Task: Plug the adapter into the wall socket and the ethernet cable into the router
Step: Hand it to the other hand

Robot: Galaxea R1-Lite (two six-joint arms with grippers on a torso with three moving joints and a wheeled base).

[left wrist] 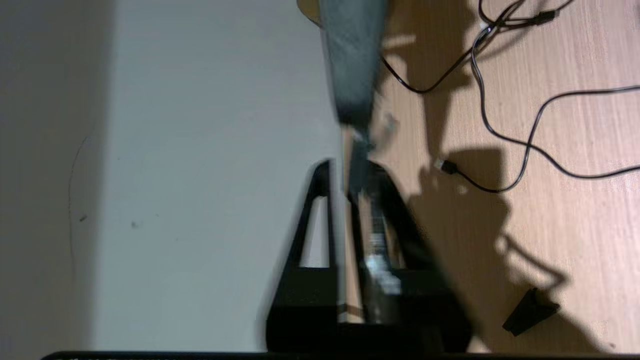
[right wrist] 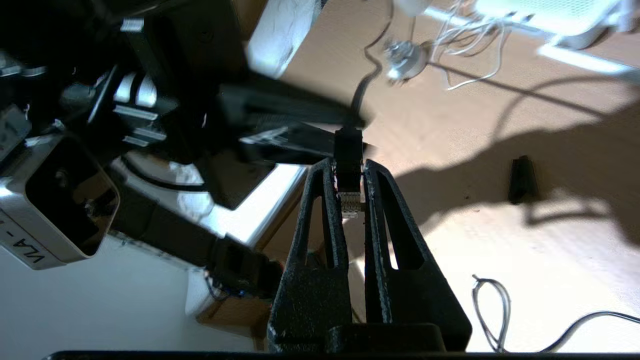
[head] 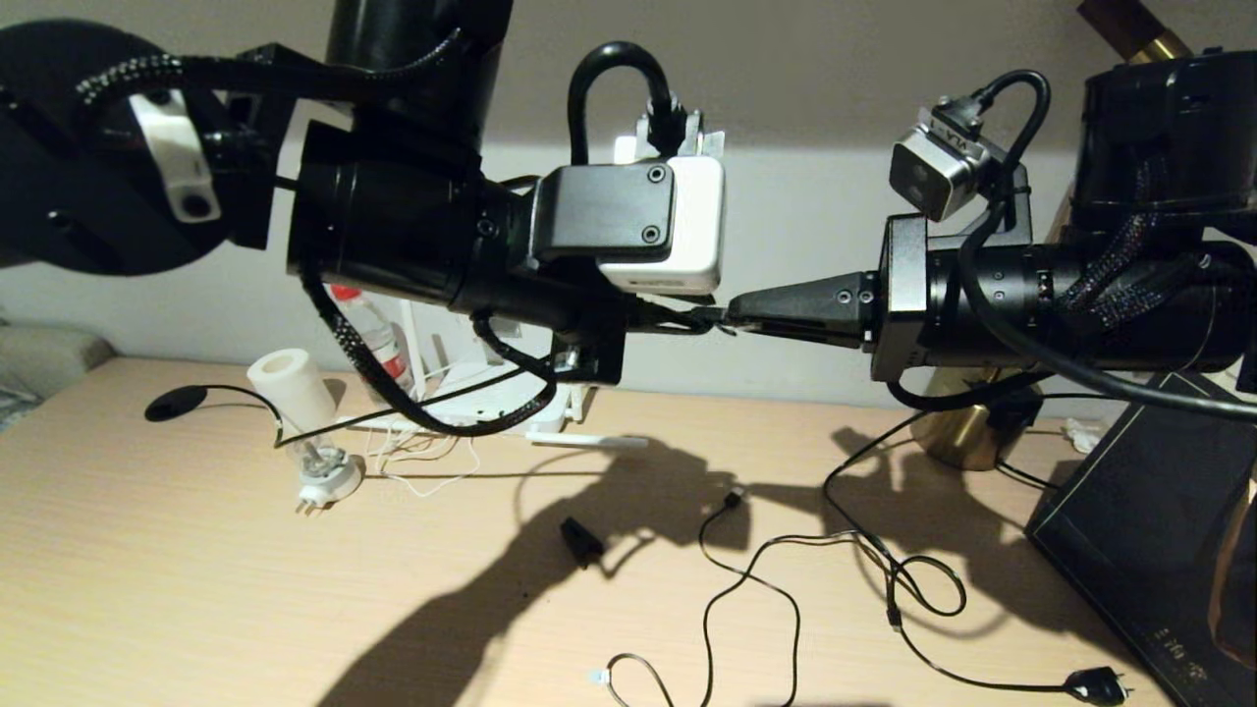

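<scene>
Wooden table (head: 196,589), light grain, set against a pale wall (head: 805,216).
Small lamp (head: 304,432): round white plug base, clear bulb, white shade, standing upright at the table's left rear.
Thin black USB cable (head: 756,579), looping across the right half.
Black lamp cord (head: 913,579) with a two-pin plug (head: 1095,684) at the near right edge.
Small black wedge-shaped piece (head: 581,541), mid-table.
Brass lamp base (head: 967,432), right rear.
Flat black box (head: 1149,511), far right.
Clear bottle, red label (head: 378,339), at the back.
</scene>
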